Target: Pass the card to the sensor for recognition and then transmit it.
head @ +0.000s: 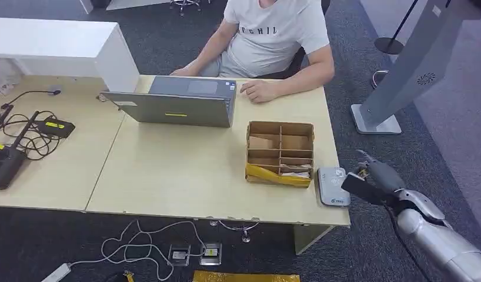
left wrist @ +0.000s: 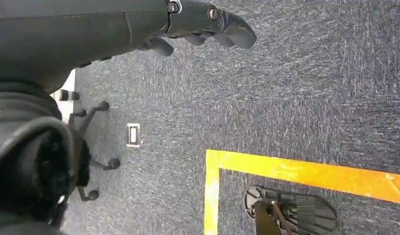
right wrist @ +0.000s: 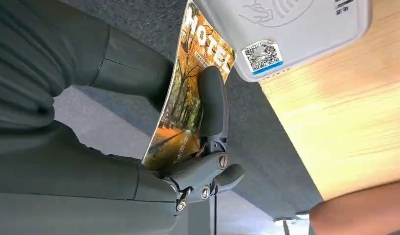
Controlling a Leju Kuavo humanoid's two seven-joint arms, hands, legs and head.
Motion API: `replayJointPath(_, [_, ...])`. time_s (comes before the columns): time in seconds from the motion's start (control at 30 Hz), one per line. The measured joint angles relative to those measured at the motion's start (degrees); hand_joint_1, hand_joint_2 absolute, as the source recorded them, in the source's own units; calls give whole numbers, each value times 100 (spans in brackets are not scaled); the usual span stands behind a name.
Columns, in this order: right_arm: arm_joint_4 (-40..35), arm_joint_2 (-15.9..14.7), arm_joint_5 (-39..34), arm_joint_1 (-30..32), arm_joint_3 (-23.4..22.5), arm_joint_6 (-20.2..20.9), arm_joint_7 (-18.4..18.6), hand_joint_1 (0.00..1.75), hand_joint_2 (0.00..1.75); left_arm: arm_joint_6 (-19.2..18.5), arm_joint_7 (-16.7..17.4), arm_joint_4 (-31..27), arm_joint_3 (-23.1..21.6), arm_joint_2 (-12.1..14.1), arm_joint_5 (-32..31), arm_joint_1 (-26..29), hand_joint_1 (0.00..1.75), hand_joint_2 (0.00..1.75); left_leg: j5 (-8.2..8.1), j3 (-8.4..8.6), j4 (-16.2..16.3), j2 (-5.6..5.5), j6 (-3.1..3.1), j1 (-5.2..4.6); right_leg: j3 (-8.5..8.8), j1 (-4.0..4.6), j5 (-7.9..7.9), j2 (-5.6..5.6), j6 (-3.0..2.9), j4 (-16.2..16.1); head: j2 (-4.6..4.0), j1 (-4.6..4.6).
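I hold the hotel card (right wrist: 188, 93) pinched in my right hand's (head: 373, 176) fingers (right wrist: 212, 103). The card reader (head: 333, 185) sits at nine o'clock, just beside it, at the desk (head: 185, 176) edge. My left hand (left wrist: 203, 22) hangs, open and empty.

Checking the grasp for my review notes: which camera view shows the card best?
The right wrist view: the card, printed with autumn trees, sits pinched in the right robot hand beside the white sensor. In the head view the card is just a small sliver at that robot hand. The left wrist view looks at the carpet.
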Motion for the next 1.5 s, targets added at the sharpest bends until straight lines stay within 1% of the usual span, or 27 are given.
replayJointPath(0.2, [555, 156, -94, -127, -4, 18, -221, 175, 175, 0, 2, 0, 22, 2, 0, 6, 0, 0, 0, 1, 0, 0, 0, 0, 3, 0, 0, -2, 0, 0, 0, -2])
replayJointPath(0.3, [780, 252, -405, -218, -39, 317, -247, 175, 175, -13, 2, 0, 26, 4, 0, 7, 0, 0, 0, 5, 0, 0, 0, 0, 7, 0, 0, 0, 0, 0, 0, -2])
replayJointPath(0.37, [836, 291, -483, -261, -61, 433, -291, 175, 175, -24, 2, 0, 26, 7, 0, 7, 0, 0, 0, 8, 0, 0, 0, 0, 12, 0, 0, 0, 0, 0, 0, 0])
replayJointPath(0.43, [836, 320, -501, -283, -66, 474, -269, 175, 175, -33, 2, 0, 26, 7, 0, 7, 0, 0, 0, 13, 0, 0, 0, 0, 16, 0, 0, 0, 0, 0, 0, 0])
replayJointPath(0.53, [799, 348, -544, -297, -94, 533, -113, 175, 175, -33, 2, 0, 26, 7, 0, 7, 0, 0, 0, 18, 0, 0, 0, 0, 23, 0, 1, 0, 0, 0, 0, 0])
replayJointPath(0.63, [561, 379, -722, -314, -166, 669, 151, 175, 175, -31, 2, 0, 26, 7, 2, 6, 0, 0, 0, 21, 0, 3, 0, 1, 24, 0, 1, 2, 0, 0, 0, -2])
replayJointPath(0.9, [-67, 392, -1018, -373, -277, 931, 556, 175, 175, -31, 2, 0, 33, 9, 35, 8, 0, 0, 2, 11, 1, 0, 0, 0, 22, 0, 2, -2, 1, 5, 0, -2])
replayJointPath(0.97, [-408, 387, -1132, -571, -352, 1034, 790, 175, 175, -53, 2, 0, 35, 13, 33, 5, 0, 0, 2, 8, 1, 7, 0, -5, 8, -4, 3, 2, 1, 12, 0, 0])
replayJointPath(1.03, [-889, 368, -1290, -906, -433, 1163, 1041, 175, 175, -85, 2, 0, 39, 28, -7, -7, 0, 0, 3, 7, 2, 14, -1, -6, -3, -6, 4, 10, 0, 13, 0, -4])
replayJointPath(1.13, [-1347, 315, -1412, -1387, -551, 1307, 1195, 175, 175, -101, 2, 0, 70, 37, -17, -14, 0, 0, 6, 7, 2, 4, -4, -5, -1, -5, 3, 0, 0, 12, 0, 2])
replayJointPath(1.2, [-1553, 287, -1350, -1677, -590, 1348, 1239, 175, 175, -103, 2, 0, 74, 39, -17, 4, 0, 0, 8, 2, 2, -1, -6, -4, -2, -4, 3, -3, 0, 13, 0, 0])
replayJointPath(1.23, [-1610, 278, -1285, -1779, -590, 1346, 1242, 175, 175, -109, 2, 0, 74, 39, -17, 3, 0, 0, 8, 1, 2, 0, -6, -4, -1, -4, 3, -1, 0, 13, 0, -2])
replayJointPath(1.3, [-1664, 269, -1066, -2063, -594, 1313, 1132, 175, 175, -138, 2, 0, 74, 39, -28, -6, 0, 0, 7, -3, 2, 1, -7, -5, -11, -4, 3, 4, 0, 14, 0, 0])
replayJointPath(1.43, [-1143, 285, -382, -2813, -549, 964, 308, 175, 175, -249, 7, 0, 72, 35, -131, -66, 0, 0, 10, -12, 2, -6, -10, -4, -14, -4, 3, -6, 0, 13, 0, 0])
replayJointPath(1.5, [-945, 300, -291, -2927, -524, 909, 116, 175, 175, -256, 9, 0, 72, 28, -138, -77, 0, 0, 10, -13, 2, -8, -9, -4, -11, -3, 3, -8, 0, 13, 0, 2])
